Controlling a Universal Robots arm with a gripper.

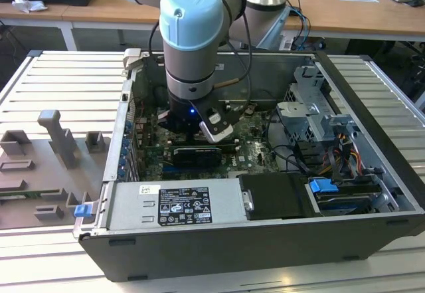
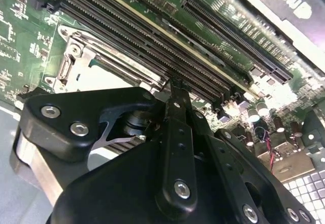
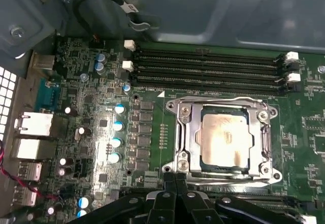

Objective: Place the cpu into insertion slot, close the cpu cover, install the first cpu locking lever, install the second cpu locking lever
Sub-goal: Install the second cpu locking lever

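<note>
In the exterior view, an open computer case point(image 1: 265, 240) was seen lying on a slatted desk point(image 1: 60, 80), and the arm point(image 1: 192, 47) was reached down into it, with the gripper point(image 1: 199, 133) held low over the green motherboard point(image 1: 255, 150). A grey power supply point(image 1: 176, 203) lay along the near wall of the case.

In the second wrist view, the gripper point(image 2: 175, 87) was seen with its fingers point(image 2: 176, 112) pressed together and nothing held between them, the tips poised just beside the long memory slots point(image 2: 152, 46). A corner of the insertion slot point(image 2: 71, 61) was seen next to the gripper.

In the first wrist view, the cpu point(image 3: 223, 140) was seen seated in the insertion slot point(image 3: 179, 148), and the cpu cover point(image 3: 223, 102) lay flat around it, framing it. The closed gripper point(image 3: 175, 181) was placed just at the edge of the slot
</note>
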